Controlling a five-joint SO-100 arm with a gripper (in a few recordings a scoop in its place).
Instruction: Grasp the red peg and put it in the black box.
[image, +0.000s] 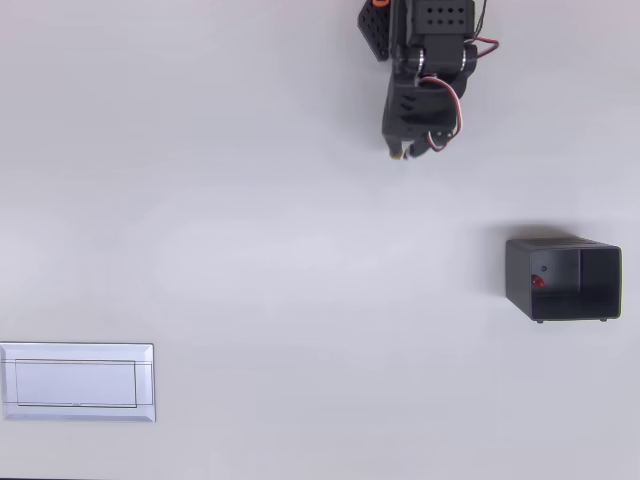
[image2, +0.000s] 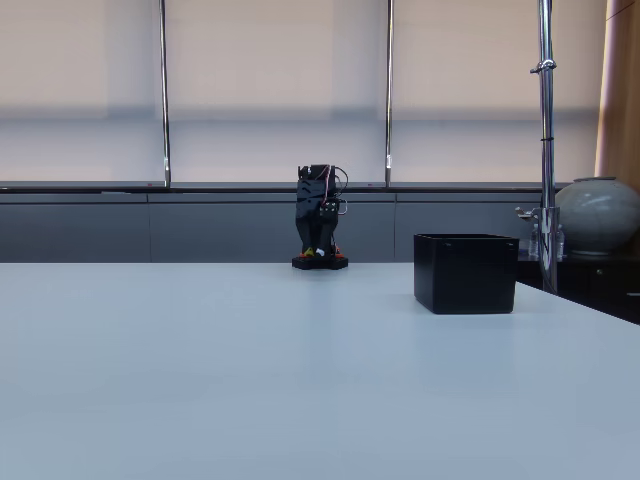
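The red peg (image: 538, 282) lies inside the black box (image: 600, 285), against its left inner wall in the overhead view. In the fixed view the black box (image2: 465, 272) stands on the table at right, and its walls hide the inside. My black arm is folded up at the table's far edge, well away from the box. Its gripper (image: 401, 148) (image2: 318, 250) points down at the table and holds nothing I can make out. The fingers are too small and dark to tell how the jaws stand.
A flat white tray (image: 78, 381) lies at the lower left of the overhead view. The pale table (image: 280, 250) stretches between tray, arm and box. Behind the table, in the fixed view, a metal pole (image2: 546, 150) and a round vase (image2: 598, 213) stand at right.
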